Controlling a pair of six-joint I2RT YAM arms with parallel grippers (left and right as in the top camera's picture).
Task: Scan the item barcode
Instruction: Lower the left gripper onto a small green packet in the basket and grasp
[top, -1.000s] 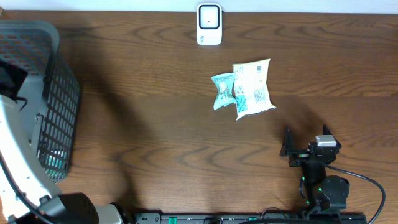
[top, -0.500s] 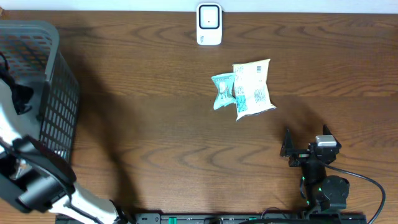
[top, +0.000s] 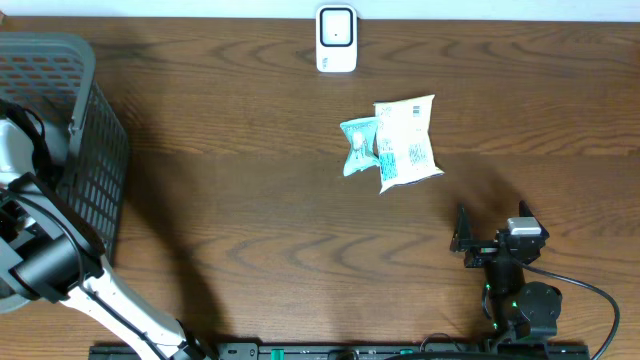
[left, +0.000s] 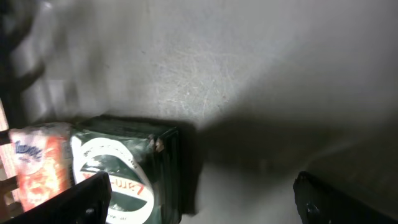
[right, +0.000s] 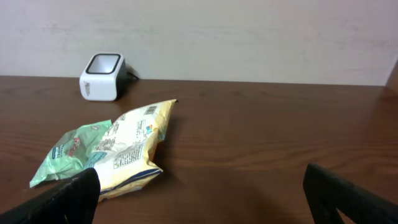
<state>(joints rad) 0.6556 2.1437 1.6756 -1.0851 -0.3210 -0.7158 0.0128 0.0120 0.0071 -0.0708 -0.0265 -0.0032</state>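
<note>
Though dim, perhaps box (left: 127, 177) inside basket (top: 95, 170).

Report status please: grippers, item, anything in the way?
Left gripper open, inside basket, over green packet. Right gripper open, empty. Scanner at far edge; teal packet and yellow packet lie before it.

Overhead: evenly lit & sharp; a broad soft shadow is cast on the table (top: 300, 280) at left of frame. Left wrist view is dim, grainy, blurred at upper left. Right wrist view is brightly lit; bottom corners are darkened.
</note>
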